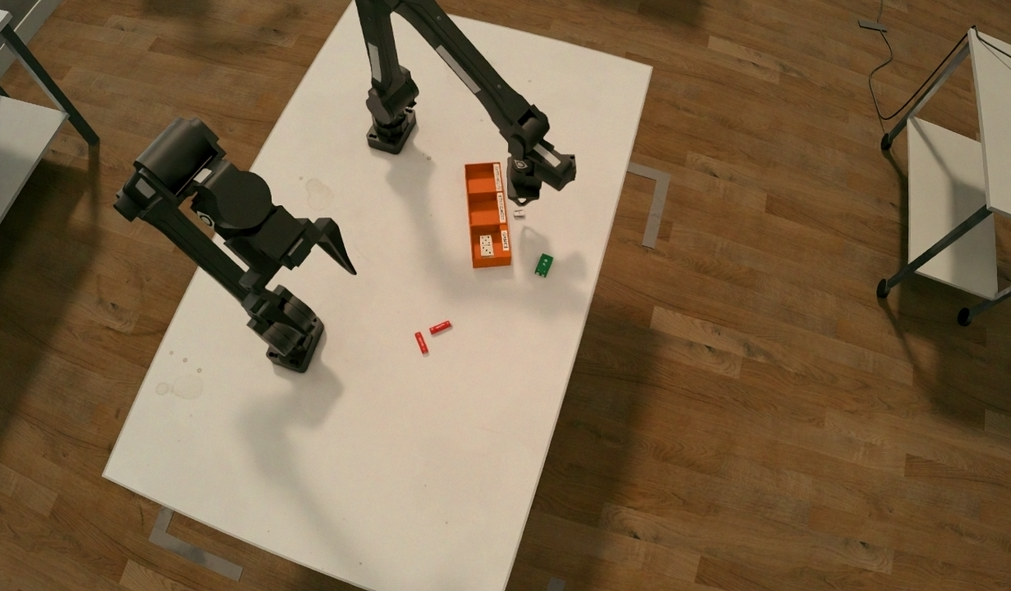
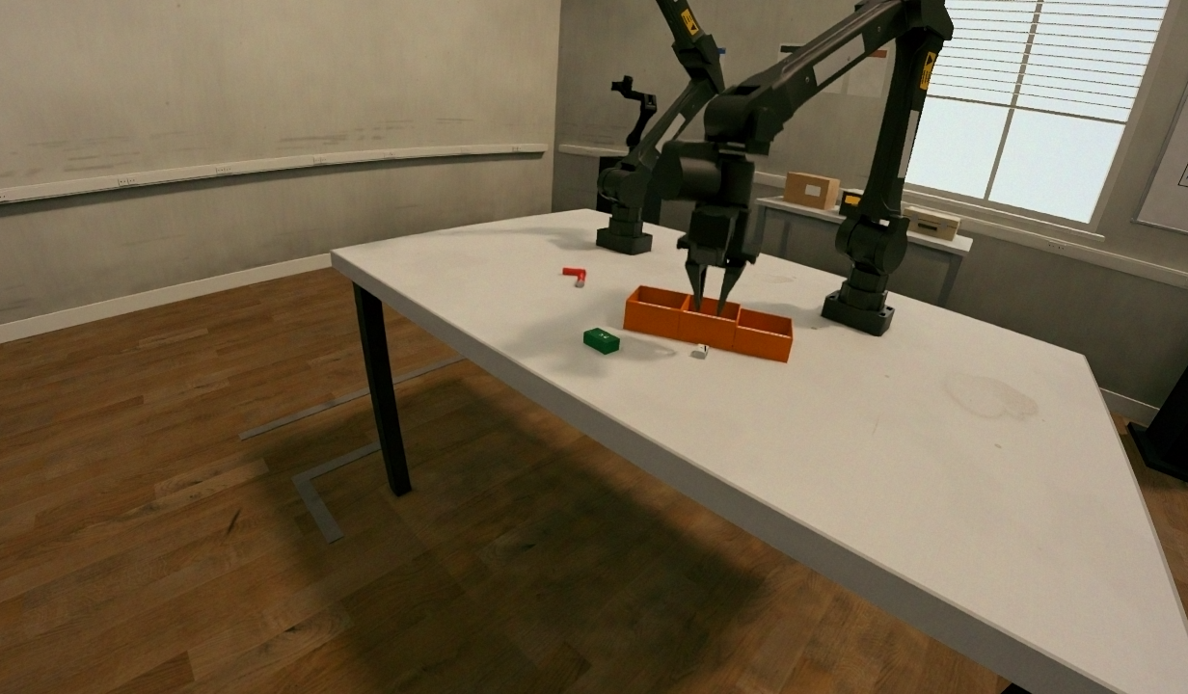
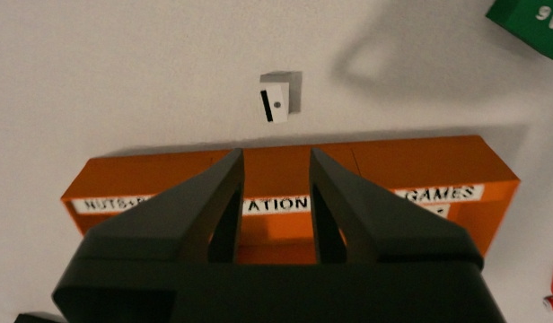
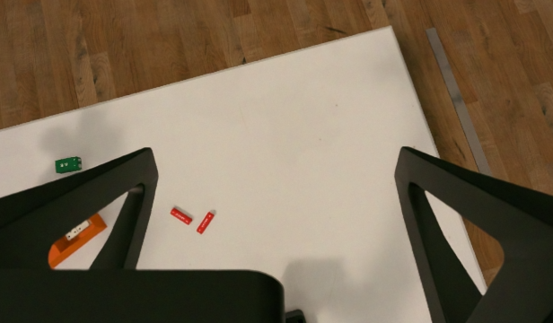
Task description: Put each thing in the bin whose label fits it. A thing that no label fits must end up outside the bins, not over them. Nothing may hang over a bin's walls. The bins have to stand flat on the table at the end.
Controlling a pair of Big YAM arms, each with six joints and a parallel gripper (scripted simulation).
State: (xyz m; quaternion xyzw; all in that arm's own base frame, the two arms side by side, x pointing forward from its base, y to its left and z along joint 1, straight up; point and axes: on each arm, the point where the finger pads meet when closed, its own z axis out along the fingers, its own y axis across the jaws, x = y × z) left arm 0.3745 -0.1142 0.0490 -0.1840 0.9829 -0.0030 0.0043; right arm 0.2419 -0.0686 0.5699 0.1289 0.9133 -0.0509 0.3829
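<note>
An orange row of three bins (image 1: pixel 468 213) (image 2: pixel 758 343) (image 3: pixel 416 161) (image 4: pixel 67 251) is labelled nuts+bolts, stationery and games. A white domino (image 1: pixel 486 245) (image 4: pixel 77 230) lies in the games bin. A small white pencil sharpener (image 1: pixel 519 213) (image 2: pixel 700 350) (image 3: pixel 276 102) lies on the table just outside the middle bin. A green 9V battery (image 1: pixel 543 265) (image 2: pixel 601 339) (image 3: pixel 528 22) (image 4: pixel 67 164) lies beyond the games end. Two red batteries (image 1: pixel 440 327) (image 1: pixel 421 342) (image 4: pixel 181 215) (image 4: pixel 205 222) lie mid-table. My left gripper (image 1: pixel 522 199) (image 2: pixel 710 297) (image 3: pixel 276 161) hangs over the middle bin's outer wall, fingers partly apart and empty. My right gripper (image 1: pixel 336 248) (image 4: pixel 276 161) is wide open, high up.
The table's long edge (image 1: pixel 611 220) runs some way behind the sharpener and the green battery. The left arm's base (image 1: pixel 391 132) stands at the far end of the table, the right arm's base (image 1: pixel 292 345) near the middle of the other side.
</note>
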